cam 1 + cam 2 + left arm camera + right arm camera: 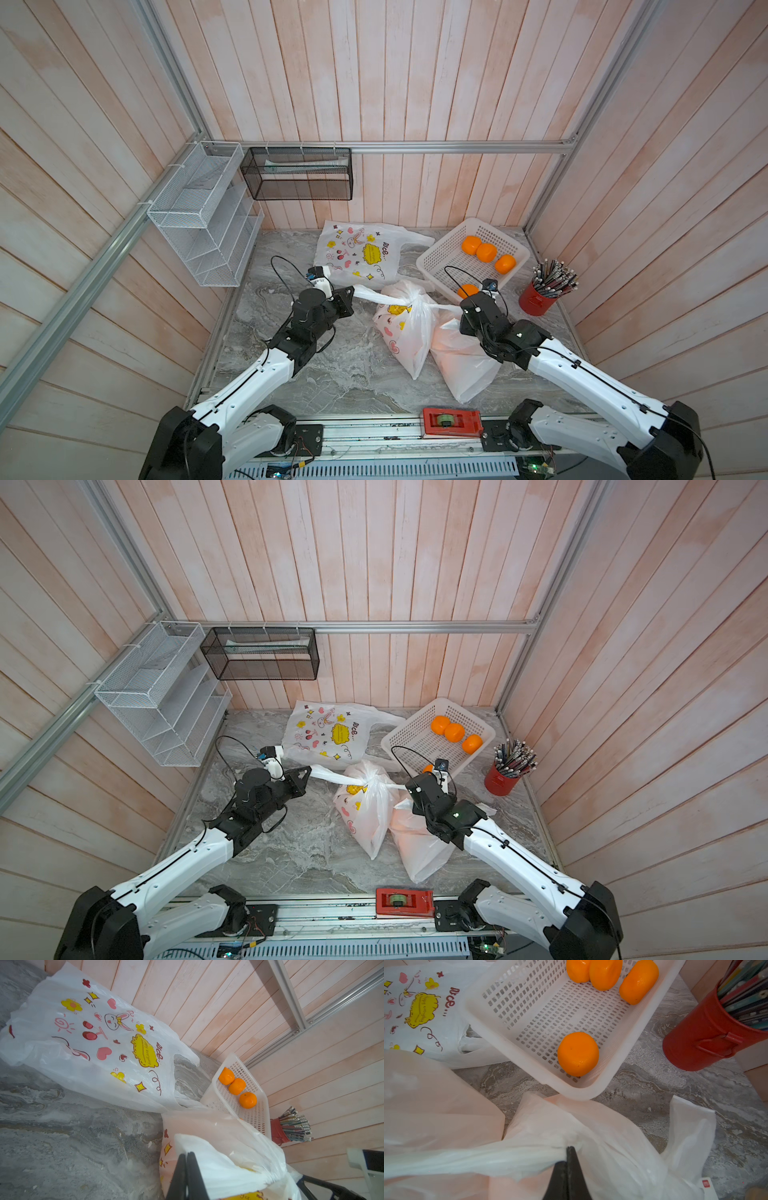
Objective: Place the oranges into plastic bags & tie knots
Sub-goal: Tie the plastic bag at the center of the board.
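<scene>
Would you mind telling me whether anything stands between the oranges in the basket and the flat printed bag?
Only the wall of the basket; the oranges lie uncovered, and the flat printed bag lies right beside it.

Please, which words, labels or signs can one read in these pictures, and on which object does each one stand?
"nice...": dark red letters on the flat printed bag, beside its cloud drawing.
"happy everyday": probably, in small letters inside the yellow cloud on that bag.
Small red tag at the edge of a white bag: too small to read.
Print on the pencils in the red cup: too blurred to read.
</scene>
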`<move>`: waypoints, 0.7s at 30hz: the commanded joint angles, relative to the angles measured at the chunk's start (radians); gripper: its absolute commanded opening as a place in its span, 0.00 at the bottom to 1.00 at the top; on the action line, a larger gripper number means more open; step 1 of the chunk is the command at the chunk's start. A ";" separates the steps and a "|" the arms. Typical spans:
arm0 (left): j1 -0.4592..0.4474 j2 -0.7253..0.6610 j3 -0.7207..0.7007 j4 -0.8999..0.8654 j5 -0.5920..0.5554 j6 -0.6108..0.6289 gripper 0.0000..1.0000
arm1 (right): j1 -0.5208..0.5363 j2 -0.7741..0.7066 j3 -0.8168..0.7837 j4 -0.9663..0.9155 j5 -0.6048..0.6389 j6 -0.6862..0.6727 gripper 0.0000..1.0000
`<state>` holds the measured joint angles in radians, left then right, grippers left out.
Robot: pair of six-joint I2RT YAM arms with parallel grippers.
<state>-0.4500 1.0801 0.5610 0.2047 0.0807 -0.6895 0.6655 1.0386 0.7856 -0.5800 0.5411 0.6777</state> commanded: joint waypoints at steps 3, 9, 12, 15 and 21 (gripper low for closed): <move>-0.051 -0.001 -0.106 0.088 -0.079 -0.037 0.00 | -0.119 -0.048 -0.064 0.064 0.001 -0.116 0.00; -0.167 0.050 -0.175 0.166 -0.114 -0.108 0.00 | -0.186 -0.113 -0.127 0.203 -0.186 -0.168 0.00; -0.194 0.078 -0.200 0.203 -0.123 -0.141 0.00 | -0.223 -0.144 -0.128 0.197 -0.233 -0.180 0.00; -0.194 0.086 -0.202 0.205 -0.114 -0.155 0.10 | -0.250 -0.185 -0.116 0.193 -0.317 -0.198 0.10; -0.145 -0.105 -0.155 0.043 -0.236 -0.108 0.62 | -0.261 -0.258 -0.017 0.106 -0.349 -0.224 0.66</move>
<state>-0.6292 1.0653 0.3656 0.3176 -0.0662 -0.8192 0.4122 0.8116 0.6949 -0.4271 0.2192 0.4805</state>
